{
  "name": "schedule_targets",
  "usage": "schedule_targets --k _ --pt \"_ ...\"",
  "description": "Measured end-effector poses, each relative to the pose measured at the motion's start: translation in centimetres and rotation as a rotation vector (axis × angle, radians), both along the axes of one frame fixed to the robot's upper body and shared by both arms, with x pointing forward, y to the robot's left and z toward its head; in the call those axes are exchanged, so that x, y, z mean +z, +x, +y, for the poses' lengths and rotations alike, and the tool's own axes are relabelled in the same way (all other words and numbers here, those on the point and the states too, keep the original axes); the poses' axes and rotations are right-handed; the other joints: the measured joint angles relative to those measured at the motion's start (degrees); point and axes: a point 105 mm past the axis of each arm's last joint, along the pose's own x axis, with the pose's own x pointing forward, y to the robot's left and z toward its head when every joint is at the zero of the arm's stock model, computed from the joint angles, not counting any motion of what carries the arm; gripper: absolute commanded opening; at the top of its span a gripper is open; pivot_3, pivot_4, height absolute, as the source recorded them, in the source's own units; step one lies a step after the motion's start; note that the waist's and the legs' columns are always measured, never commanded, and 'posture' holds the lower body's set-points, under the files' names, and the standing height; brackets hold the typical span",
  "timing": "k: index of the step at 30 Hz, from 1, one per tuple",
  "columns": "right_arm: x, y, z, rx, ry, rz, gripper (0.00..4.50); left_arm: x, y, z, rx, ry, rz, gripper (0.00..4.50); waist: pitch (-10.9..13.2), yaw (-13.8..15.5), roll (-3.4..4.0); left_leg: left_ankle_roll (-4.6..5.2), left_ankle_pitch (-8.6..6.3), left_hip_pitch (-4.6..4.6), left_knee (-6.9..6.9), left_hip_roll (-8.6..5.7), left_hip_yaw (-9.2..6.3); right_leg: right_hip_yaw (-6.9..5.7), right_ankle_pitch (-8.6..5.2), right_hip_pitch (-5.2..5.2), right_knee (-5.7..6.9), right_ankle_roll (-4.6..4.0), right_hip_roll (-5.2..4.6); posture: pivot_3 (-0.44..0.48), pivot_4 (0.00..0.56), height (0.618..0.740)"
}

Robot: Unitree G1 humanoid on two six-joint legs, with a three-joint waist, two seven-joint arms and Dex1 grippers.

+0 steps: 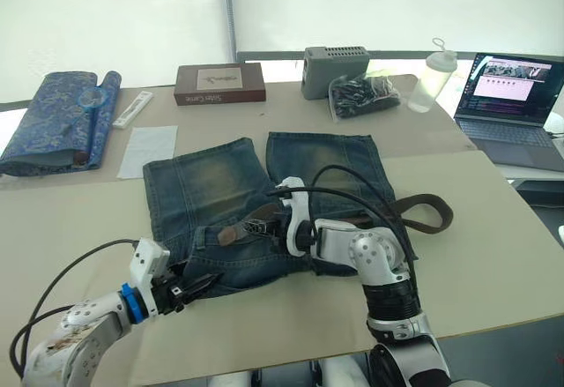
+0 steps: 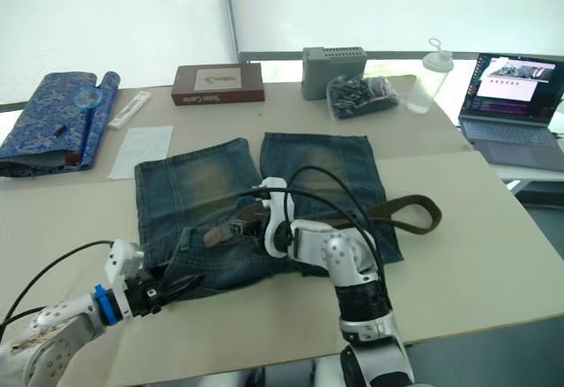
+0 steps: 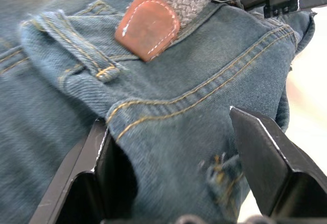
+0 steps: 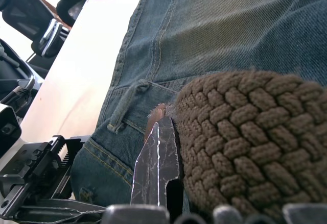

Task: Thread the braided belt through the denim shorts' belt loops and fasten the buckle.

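Observation:
The denim shorts (image 1: 211, 184) lie flat on the table with the waistband nearest me. My right gripper (image 1: 262, 225) is shut on the braided belt (image 4: 245, 132) over the middle of the waistband. The belt's brown leather tip (image 3: 148, 27) pokes out toward a belt loop (image 3: 76, 50) without entering it. The rest of the belt trails right and curls into a loop (image 2: 434, 212) past the shorts. My left gripper (image 3: 168, 127) is open at the waistband's left corner, its fingers (image 3: 265, 152) straddling a bulge of denim. The buckle is hidden.
At the back stand a folded blue patterned cloth (image 1: 57, 118), a white sheet (image 1: 148, 149), a brown box (image 1: 218, 83), a grey box (image 1: 335, 70), a bag of dark items (image 1: 363, 94) and a plastic bottle (image 1: 432, 74). A laptop (image 1: 511, 96) sits far right.

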Motion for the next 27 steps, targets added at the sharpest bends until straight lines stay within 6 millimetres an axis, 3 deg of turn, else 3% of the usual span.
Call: schedule_targets --k 3,12,16,20,27 --pt "-1.0 0.6 -3.0 -0.078 -0.026 0.030 0.00 -0.2 0.6 -1.9 -0.052 -0.014 -0.017 3.34 -0.03 1.05 0.04 0.05 -0.02 0.01 0.16 -0.03 -0.03 -0.04 0.06 0.19 -0.07 0.11 -0.02 0.000 0.150 0.740" --pt "-0.4 2.1 -10.6 -0.276 -0.052 0.018 0.00 -0.3 3.2 -7.3 -0.220 -0.062 -0.030 3.34 -0.05 2.29 0.15 0.15 0.00 0.34 0.22 -0.10 -0.03 -0.08 -0.04 0.73 -0.13 0.33 -0.02 0.000 0.150 0.740" --pt "0.0 2.4 -12.7 -0.342 -0.040 0.010 0.00 -0.3 4.3 -10.0 -0.307 -0.066 -0.033 3.34 -0.06 2.27 0.14 0.19 -0.01 0.35 0.24 -0.09 0.00 -0.05 -0.03 0.77 -0.13 0.34 -0.01 0.000 0.150 0.740" --pt "0.8 2.1 -12.4 -0.321 0.031 0.021 0.00 -0.2 4.5 -10.3 -0.326 -0.066 -0.031 3.34 -0.06 1.55 0.15 0.24 -0.04 0.34 0.21 -0.01 0.02 0.01 -0.03 0.71 -0.11 0.33 0.04 0.000 0.150 0.740" --pt "1.7 1.1 -9.0 -0.201 0.133 0.041 0.00 0.0 2.7 -7.2 -0.252 -0.066 -0.006 3.34 -0.04 0.12 0.17 0.28 -0.08 0.29 0.13 0.09 0.02 0.04 -0.06 0.55 -0.10 0.26 0.07 0.000 0.150 0.740"
